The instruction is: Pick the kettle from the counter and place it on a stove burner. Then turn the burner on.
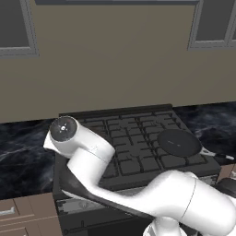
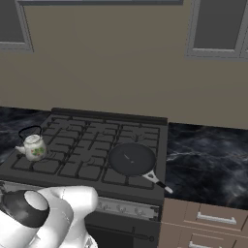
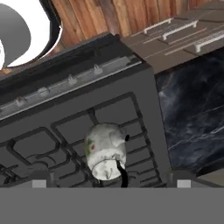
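Six grated burners cover the black stove (image 2: 87, 145), which fills the lower middle of the right base view. At the left of that frame, the small cream kettle (image 2: 34, 147) with floral marks stands upright on the front-left stove burner (image 2: 36, 157), its thin black handle arching above it and its short spout pointing toward the left edge of the frame. A flat round dark frying pan (image 2: 131, 159) lies on a burner at the lower centre, well apart from the kettle, handle reaching toward the lower right. The glossy black veined counter (image 2: 208, 162) lies beside the stove at the right of the frame.

From the hand view, the kettle (image 3: 105, 151) shows at lower centre on the grate. The gripper (image 3: 111, 183) hangs just over it with both light grey tips spread wide to either side, grasping nothing. A grey strip of small knobs (image 3: 70, 81) crosses the upper left.
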Robot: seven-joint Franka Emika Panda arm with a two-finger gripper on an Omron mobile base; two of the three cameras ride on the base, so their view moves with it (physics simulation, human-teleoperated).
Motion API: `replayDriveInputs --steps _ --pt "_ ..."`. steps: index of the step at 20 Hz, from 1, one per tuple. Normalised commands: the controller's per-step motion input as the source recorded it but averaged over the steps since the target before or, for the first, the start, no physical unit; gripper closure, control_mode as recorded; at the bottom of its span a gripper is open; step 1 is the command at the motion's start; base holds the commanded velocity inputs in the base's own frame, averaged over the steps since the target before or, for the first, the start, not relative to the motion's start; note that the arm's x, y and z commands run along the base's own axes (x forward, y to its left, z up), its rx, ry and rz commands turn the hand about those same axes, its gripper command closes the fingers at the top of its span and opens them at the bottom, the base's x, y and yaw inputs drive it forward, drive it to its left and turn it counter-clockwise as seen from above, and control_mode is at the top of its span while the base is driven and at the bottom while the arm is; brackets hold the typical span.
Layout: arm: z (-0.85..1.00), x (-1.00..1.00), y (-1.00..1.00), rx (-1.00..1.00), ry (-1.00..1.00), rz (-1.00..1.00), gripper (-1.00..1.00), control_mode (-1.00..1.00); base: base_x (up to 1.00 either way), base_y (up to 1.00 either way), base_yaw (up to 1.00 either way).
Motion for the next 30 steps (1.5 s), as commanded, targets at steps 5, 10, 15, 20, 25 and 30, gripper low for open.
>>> replayDriveInputs --steps 5,10,15,20,25,30 --pt "-0.44 -0.56 0.12 -0.20 -0.25 0.13 -1.00 -1.00 0.00 0.00 0.00" --pt "-0.52 -0.47 0.13 -0.24 -0.27 0.13 -1.00 -1.00 0.00 0.00 0.00" --pt "-0.61 -0.37 0.10 -0.21 -0.29 0.10 -1.00 -1.00 0.00 0.00 0.00" --pt "-0.68 -0.14 0.01 -0.14 -0.27 0.03 -1.00 -1.00 0.00 0.00 0.00" --pt "-0.67 -0.01 0.00 -0.11 -0.17 0.00 -1.00 -1.00 0.00 0.00 0.00" --pt "-0.67 0.00 0.00 -0.09 -0.11 0.00 -1.00 -1.00 0.00 0.00 0.00"
